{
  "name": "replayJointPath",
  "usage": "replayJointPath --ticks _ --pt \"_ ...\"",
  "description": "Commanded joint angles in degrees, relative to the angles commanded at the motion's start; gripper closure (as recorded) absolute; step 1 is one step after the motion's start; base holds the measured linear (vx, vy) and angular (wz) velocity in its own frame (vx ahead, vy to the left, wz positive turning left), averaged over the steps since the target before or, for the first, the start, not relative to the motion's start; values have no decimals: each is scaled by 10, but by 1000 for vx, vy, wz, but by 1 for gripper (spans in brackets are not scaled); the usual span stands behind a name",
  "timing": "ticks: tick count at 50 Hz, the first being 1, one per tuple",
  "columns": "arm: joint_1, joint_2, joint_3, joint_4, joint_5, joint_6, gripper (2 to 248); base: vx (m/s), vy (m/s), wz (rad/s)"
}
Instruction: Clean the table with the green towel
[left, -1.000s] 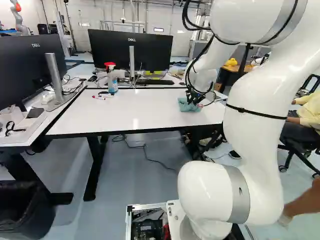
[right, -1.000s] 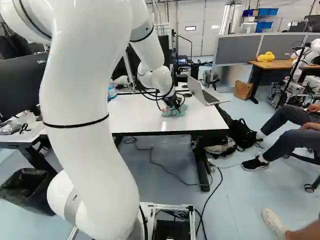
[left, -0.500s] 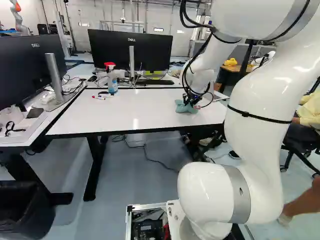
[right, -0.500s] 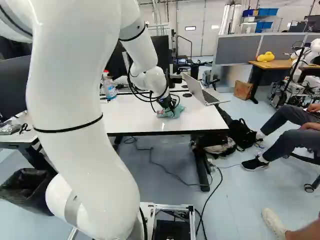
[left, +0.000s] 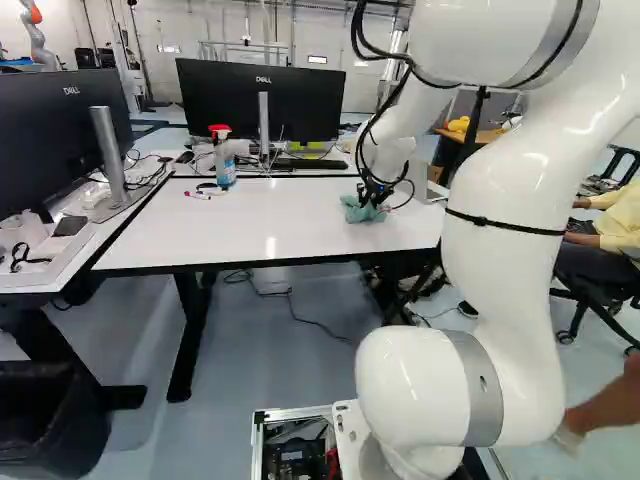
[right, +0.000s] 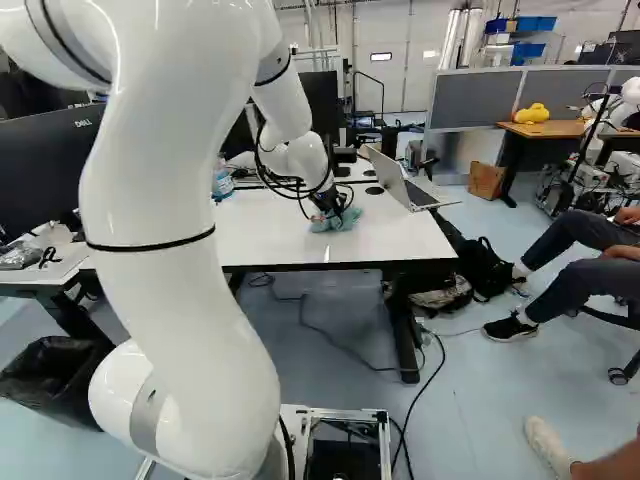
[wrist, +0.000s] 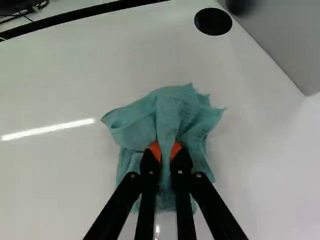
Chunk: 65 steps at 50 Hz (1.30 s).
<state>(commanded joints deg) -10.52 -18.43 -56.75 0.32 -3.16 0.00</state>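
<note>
While end effector (left: 371, 201) pinches towel (wrist: 175, 112) — spray bottle (left: 225, 165) upright, open bin (right: 72, 398)

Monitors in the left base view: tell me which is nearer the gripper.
The monitor beyond the white table; the other monitor stands at the view's left edge.

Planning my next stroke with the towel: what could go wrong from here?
The laptop stands near the green towel; a wipe that way might knock it.

A long stroke toward the pens and spray bottle could roll or topple them.

The gripper pinches just a middle fold, so the loose edges may bunch up and wipe unevenly.
</note>
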Motion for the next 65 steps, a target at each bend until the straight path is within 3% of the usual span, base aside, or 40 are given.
replayJointPath --ticks 21,39,51,65 --pt "-28 -23 -28 0 0 0 210 0 0 0" --pt "-48 3 4 0 0 0 210 0 0 0" --pt "-45 31 38 0 0 0 210 0 0 0" --pt "-22 38 47 0 0 0 210 0 0 0"
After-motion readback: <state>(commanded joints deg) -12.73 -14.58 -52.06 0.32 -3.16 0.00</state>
